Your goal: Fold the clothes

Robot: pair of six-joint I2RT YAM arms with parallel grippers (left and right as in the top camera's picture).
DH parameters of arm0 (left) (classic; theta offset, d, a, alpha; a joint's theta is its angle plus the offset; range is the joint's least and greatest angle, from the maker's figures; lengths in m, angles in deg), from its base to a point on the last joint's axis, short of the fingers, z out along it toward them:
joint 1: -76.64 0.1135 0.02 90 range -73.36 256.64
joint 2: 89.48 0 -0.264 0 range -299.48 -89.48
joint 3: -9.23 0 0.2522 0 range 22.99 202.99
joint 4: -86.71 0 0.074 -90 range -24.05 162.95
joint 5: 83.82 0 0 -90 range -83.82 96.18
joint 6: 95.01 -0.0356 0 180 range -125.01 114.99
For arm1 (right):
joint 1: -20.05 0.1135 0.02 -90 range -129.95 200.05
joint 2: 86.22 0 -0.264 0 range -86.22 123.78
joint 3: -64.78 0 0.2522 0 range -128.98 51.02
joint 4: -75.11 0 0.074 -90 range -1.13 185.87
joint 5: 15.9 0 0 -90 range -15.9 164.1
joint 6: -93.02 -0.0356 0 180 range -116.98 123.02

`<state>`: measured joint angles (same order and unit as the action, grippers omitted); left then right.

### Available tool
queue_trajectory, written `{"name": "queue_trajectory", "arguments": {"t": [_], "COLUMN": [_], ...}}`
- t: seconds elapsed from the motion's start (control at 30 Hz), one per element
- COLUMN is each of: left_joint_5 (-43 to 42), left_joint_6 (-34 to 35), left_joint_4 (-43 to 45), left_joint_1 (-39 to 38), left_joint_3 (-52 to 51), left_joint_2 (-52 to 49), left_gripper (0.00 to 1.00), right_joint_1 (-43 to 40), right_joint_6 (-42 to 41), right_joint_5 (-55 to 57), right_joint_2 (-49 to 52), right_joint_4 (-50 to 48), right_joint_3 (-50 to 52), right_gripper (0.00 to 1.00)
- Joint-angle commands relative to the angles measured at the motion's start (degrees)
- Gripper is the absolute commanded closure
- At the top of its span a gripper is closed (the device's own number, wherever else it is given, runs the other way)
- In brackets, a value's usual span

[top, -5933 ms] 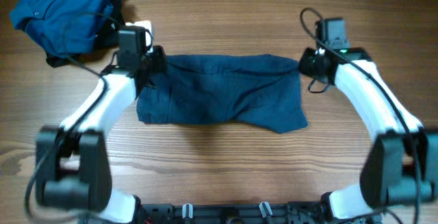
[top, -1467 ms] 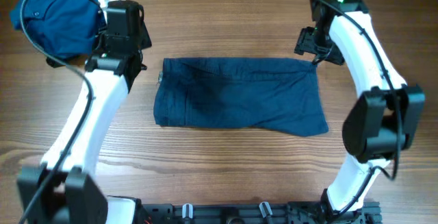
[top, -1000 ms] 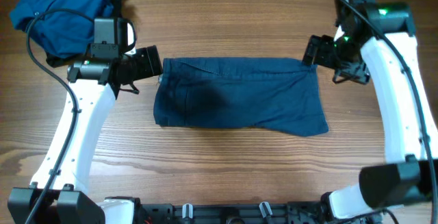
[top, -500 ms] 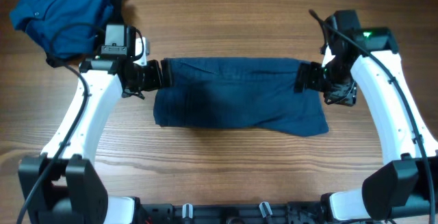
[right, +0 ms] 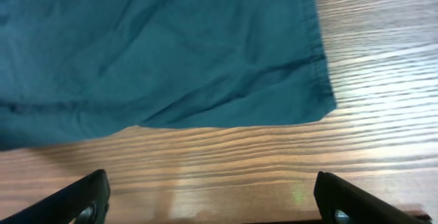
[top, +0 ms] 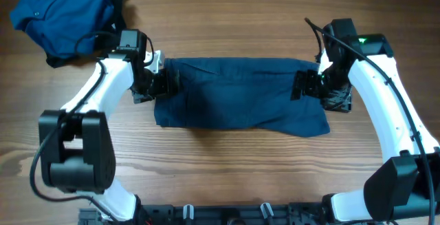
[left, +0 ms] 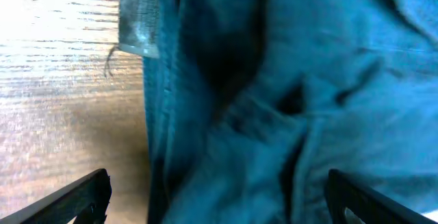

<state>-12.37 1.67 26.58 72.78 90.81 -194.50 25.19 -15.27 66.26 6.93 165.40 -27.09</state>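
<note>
Shorts (top: 237, 94): probably soft, light, limp
Hold: pinch both short ends
Left end effector (top: 167, 84): wide, empty
Right end effector (top: 301, 86): wide, empty

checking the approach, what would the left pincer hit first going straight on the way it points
The navy shorts, at their near edge, just ahead of the left pincer; depth is unclear.

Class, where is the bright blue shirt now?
Overhead view: the bright blue shirt lies at the far left corner of the table, apart from the navy shorts.
</note>
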Motion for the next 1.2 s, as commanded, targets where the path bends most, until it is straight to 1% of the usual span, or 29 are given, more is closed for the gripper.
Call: {"name": "queue_trajectory", "arguments": {"t": [0.0,0.13,0.23,0.4,0.6,0.87,1.03,1.07,1.17], "left_joint_5": [-0.1,-0.7,-4.7,-6.4,-6.5,-6.8,-11.3,-11.3,-11.7], "left_joint_6": [-2.0,-2.2,-3.7,-3.7,-3.4,-3.2,-3.2,-3.0,-2.8], "left_joint_4": [0.9,1.8,2.0,2.0,2.0,5.3,7.4,7.5,7.4], "left_joint_1": [1.6,1.9,1.9,1.9,1.8,1.8,1.8,1.8,1.7], "left_joint_3": [-0.4,-0.4,-0.4,-0.4,-0.6,-4.3,-5.8,-5.9,-6.3], "left_joint_2": [-2.6,-3.2,-3.5,-3.7,-3.8,-3.9,-3.9,-3.9,-4.0], "left_gripper": [0.0,0.0,0.0,0.0,0.0,0.0,0.01,0.02,0.08], "right_joint_1": [0.1,0.1,0.1,0.1,0.1,0.1,0.1,0.1,0.1], "right_joint_6": [1.7,1.8,1.8,1.8,1.8,1.8,1.8,1.7,1.8], "right_joint_5": [-4.3,-7.6,-7.7,-7.7,-7.7,-8.8,-9.2,-9.2,-9.2], "right_joint_2": [-1.0,-2.0,-2.8,-3.0,-3.0,-3.0,-3.0,-3.0,-3.0], "right_joint_4": [-0.7,-2.7,-3.4,-3.4,-3.4,-3.7,-3.8,-3.7,-3.8], "right_joint_3": [0.2,0.2,0.2,0.2,0.2,0.2,0.2,0.2,0.2], "right_gripper": [0.08,0.08,0.07,0.08,0.08,0.07,0.07,0.07,0.07]}}
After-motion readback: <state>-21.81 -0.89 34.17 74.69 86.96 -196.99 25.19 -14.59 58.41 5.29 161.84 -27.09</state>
